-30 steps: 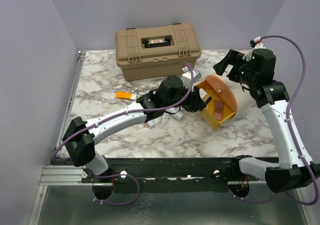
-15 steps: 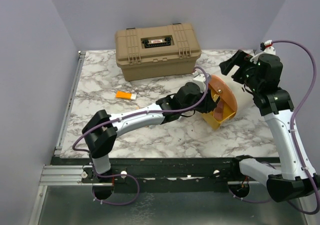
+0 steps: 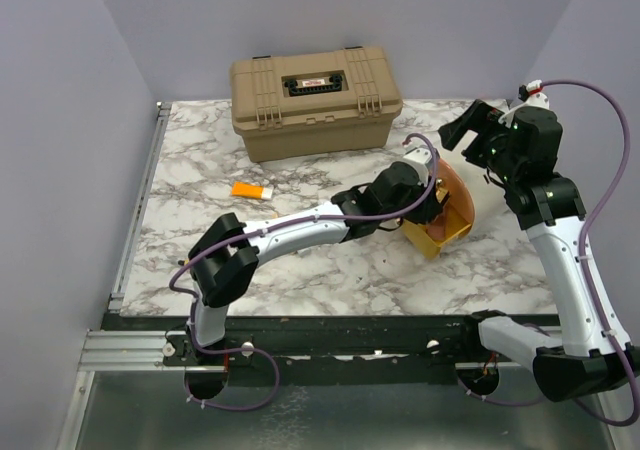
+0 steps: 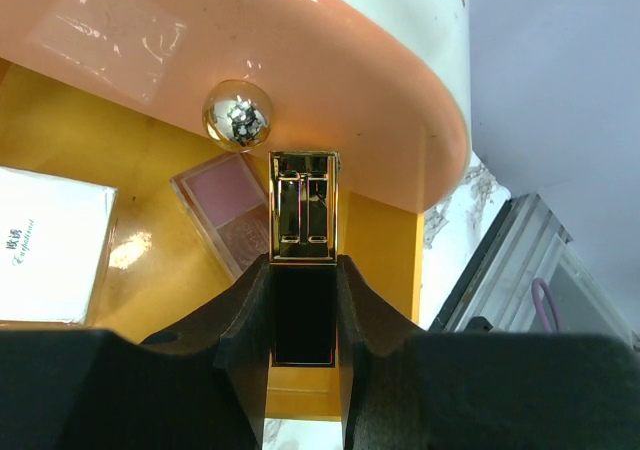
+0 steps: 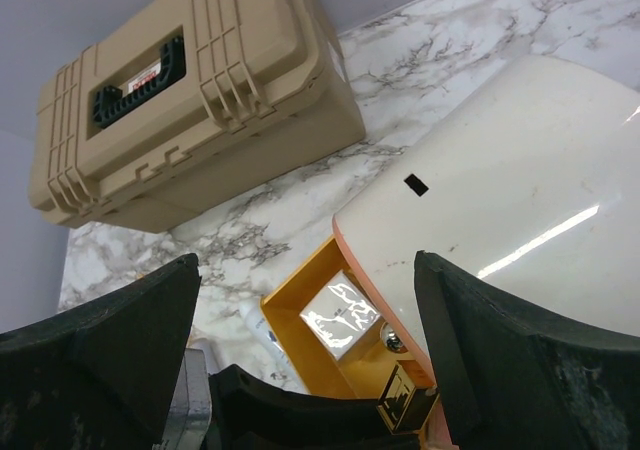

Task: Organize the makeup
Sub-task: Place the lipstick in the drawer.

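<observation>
Gold-capped black stick point(image 4: 304, 205), clamped in left pincer point(image 4: 303, 270) inside the mouth of the open round pouch point(image 4: 400, 140), beside blush palette point(image 4: 232, 210): ease deeper, release low onto yellow lining point(image 4: 385, 245); right pincer point(image 5: 305, 350) apart, overhead.

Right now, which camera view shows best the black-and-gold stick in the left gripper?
The left wrist view: the black-and-gold stick shows its gold cap and black body, held in the left gripper before the open pouch. The right wrist view catches only its gold end at the bottom edge. In the top external view the gripper hides all but its small gold end.
</observation>
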You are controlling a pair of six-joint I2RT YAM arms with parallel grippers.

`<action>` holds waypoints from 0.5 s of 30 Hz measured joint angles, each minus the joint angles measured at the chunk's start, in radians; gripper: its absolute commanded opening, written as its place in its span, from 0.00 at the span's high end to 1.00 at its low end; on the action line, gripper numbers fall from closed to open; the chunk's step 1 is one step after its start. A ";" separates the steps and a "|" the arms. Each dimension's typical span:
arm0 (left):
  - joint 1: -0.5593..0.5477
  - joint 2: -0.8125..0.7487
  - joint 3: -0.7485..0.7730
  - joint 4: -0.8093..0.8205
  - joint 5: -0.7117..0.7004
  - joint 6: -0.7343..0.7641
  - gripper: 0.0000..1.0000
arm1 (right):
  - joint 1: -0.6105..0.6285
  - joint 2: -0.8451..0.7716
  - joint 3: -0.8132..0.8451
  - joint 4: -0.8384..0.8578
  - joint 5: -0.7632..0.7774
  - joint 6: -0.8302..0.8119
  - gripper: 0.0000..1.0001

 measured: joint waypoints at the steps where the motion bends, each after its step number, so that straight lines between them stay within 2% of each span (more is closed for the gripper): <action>1: 0.000 0.002 0.000 -0.001 0.000 0.000 0.89 | 0.000 0.000 0.000 0.000 0.000 -0.001 0.06; 15: 0.000 0.032 0.003 -0.029 -0.016 0.004 0.80 | 0.000 0.001 -0.009 0.000 0.003 -0.003 0.05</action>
